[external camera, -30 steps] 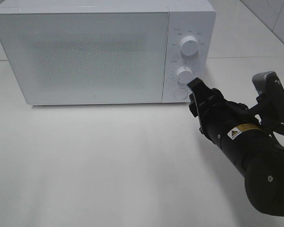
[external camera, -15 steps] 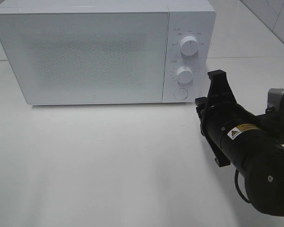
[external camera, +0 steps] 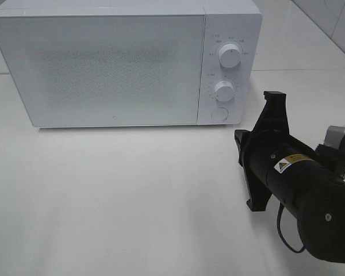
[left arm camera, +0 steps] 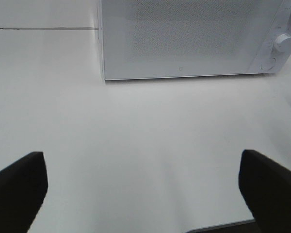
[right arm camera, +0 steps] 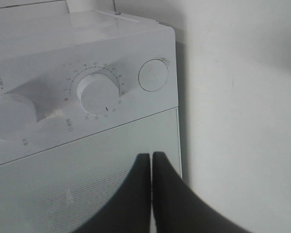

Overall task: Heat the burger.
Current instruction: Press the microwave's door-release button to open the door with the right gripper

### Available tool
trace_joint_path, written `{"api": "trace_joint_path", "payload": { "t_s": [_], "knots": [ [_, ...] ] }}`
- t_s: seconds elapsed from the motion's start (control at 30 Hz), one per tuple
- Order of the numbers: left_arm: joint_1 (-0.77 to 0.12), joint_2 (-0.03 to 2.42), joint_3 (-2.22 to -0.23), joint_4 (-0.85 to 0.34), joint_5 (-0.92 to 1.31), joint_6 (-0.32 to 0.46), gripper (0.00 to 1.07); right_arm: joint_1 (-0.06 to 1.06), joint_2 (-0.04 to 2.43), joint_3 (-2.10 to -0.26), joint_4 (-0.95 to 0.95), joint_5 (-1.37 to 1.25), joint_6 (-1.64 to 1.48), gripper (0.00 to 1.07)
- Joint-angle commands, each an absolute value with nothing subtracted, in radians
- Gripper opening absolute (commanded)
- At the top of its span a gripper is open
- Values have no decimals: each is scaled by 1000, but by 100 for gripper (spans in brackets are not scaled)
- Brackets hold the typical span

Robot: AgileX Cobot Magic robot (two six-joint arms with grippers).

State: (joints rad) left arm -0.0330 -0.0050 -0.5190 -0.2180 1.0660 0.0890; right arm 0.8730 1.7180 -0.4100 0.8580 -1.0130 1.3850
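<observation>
Burger is nowhere to be seen in any view. My guess is that it sits inside the microwave, behind the frosted door, so its look cannot be judged. The right gripper has its two fingers pressed flat together with nothing between them. In the high view it hangs over the table, near the control panel but clear of it, at about 4 o'clock from the lower knob. The round button lies at 6 o'clock from that knob and the upper knob at 12 o'clock. The door is closed flush, and the oven fills the 12 o'clock side of the table. The left gripper is spread wide and empty, low over bare tabletop and facing the oven front from well back. The step in hand seems to be the heating itself, worked from the controls. Whether the timer is already set is too small to read. If not, the next move calls for opening the fingers around the lower knob and turning it. If so, it calls for waiting, then pressing the round button.
</observation>
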Motion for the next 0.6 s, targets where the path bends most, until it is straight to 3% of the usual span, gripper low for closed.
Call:
{"api": "trace_joint_path", "payload": {
  "t_s": [0.03,0.6],
  "knots": [
    [-30,-20,-517,-223,1059,90,100,861,1735,-416,847,-1009,1403,0],
    [-30,-10,-517,-226,1059,90,100,706,1879,-543,646,-957,1492,0]
  ]
}}
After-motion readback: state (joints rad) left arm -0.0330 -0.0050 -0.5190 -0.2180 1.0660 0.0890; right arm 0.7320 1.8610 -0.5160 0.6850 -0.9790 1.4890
